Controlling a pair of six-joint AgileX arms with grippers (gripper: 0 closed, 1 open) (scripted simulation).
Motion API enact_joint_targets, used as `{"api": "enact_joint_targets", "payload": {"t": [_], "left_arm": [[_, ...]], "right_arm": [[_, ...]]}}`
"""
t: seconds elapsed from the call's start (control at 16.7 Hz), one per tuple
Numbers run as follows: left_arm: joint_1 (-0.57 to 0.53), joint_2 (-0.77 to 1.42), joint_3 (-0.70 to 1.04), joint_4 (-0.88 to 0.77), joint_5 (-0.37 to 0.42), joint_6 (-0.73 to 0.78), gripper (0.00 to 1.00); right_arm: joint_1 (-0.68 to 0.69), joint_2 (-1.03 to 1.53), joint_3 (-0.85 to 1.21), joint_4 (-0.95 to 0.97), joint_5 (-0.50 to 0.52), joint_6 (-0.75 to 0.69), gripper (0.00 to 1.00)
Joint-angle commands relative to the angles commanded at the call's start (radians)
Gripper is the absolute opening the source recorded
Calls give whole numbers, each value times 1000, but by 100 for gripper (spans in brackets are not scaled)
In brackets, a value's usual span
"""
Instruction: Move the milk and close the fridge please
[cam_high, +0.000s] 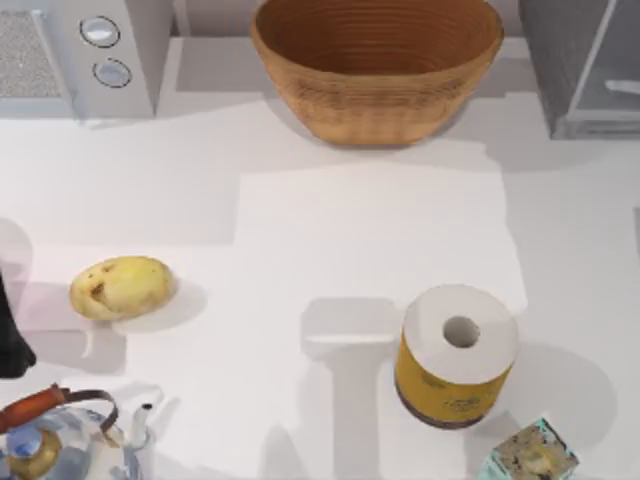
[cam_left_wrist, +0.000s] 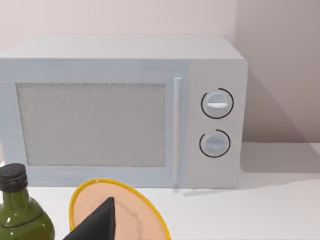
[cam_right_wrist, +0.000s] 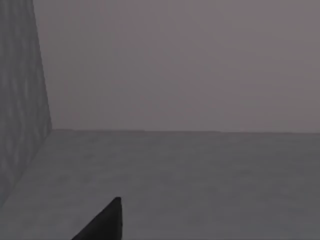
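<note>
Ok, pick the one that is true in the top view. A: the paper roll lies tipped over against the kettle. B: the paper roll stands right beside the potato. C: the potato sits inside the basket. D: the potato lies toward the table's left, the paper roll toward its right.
D: the potato lies on the bare table at the left, while the paper roll stands upright well apart at the right.

Grey fridge (cam_high: 585, 65) – table's far right corner – door ajar

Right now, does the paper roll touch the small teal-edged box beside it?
Apart. The top view shows a strip of white table between the paper roll and the teal-edged box, near the table's right front.
</note>
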Motion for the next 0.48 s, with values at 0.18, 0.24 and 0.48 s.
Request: {"api": "enact_joint_targets", "payload": {"t": [0.18, 0.24, 0.48], "left_arm": [[0, 0, 0, 0, 0, 0, 100], [0, 0, 0, 0, 0, 0, 100], [0, 0, 0, 0, 0, 0, 100]], "right_arm": [[-2, -31, -19, -15, 8, 0, 100], [-3, -62, -38, -30, 15, 0, 100], [1, -293, -170, -132, 54, -3, 100]]}}
